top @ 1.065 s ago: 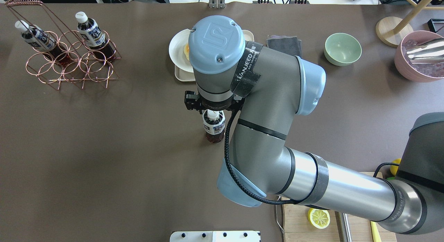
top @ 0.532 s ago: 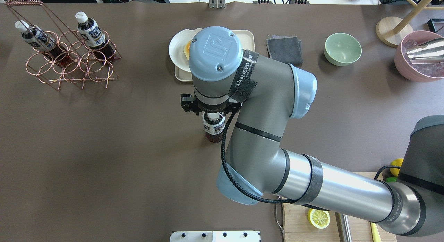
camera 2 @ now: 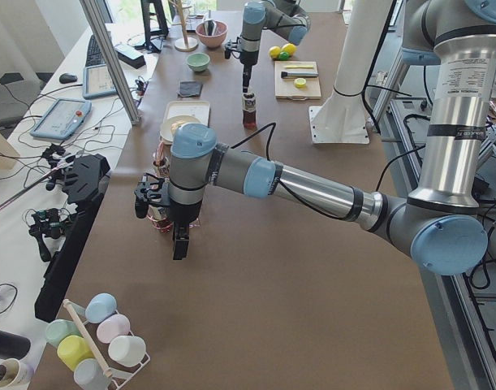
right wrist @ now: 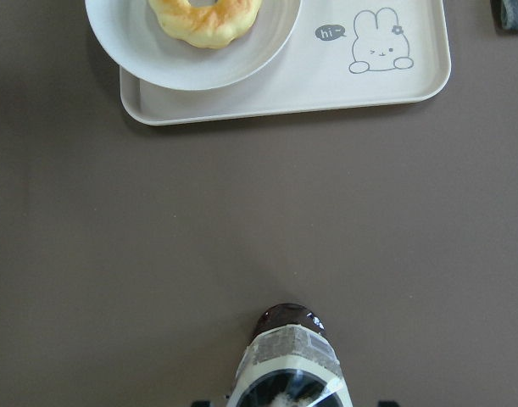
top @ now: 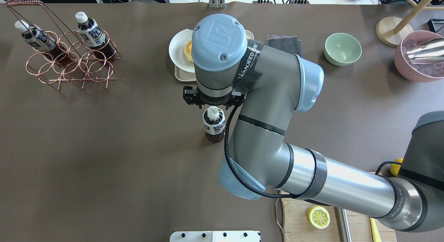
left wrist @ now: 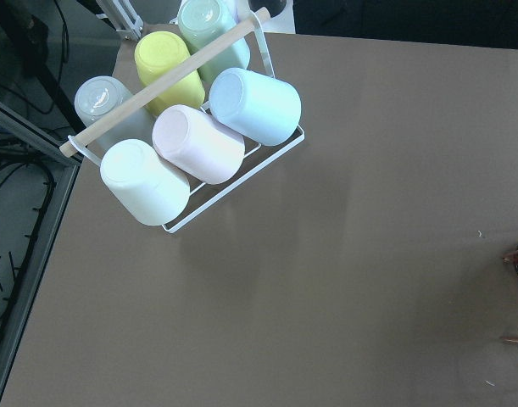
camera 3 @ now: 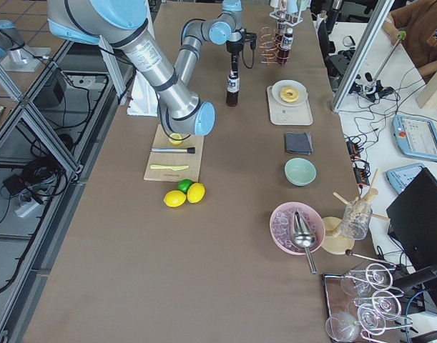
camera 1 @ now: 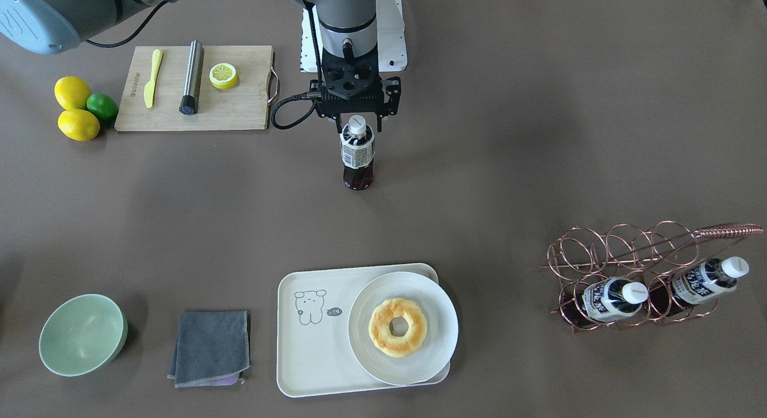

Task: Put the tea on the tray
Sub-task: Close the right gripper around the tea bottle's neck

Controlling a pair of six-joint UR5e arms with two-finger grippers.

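Note:
The tea (camera 1: 358, 151), a small clear bottle of dark liquid with a white cap, stands upright mid-table, also in the overhead view (top: 213, 124) and at the right wrist view's bottom edge (right wrist: 288, 369). My right gripper (camera 1: 358, 120) is open just above it, fingers either side of the cap, not gripping. The cream tray (camera 1: 311, 358) with a small line drawing lies further out (right wrist: 326, 85). My left gripper (camera 2: 180, 244) hangs over the table's left end; I cannot tell whether it is open or shut.
A white plate (camera 1: 371, 364) with a doughnut (camera 1: 397, 327) covers the tray's right half. Two alike bottles lie in a copper rack (camera 1: 629, 250). A grey cloth (camera 1: 210, 346), green bowl (camera 1: 82, 334), cutting board (camera 1: 233, 109) and a cup rack (left wrist: 191, 127) stand around.
My right wrist shifted slightly over the bottle's cap, then drew back so more of the cap shows. The bottle has not moved.

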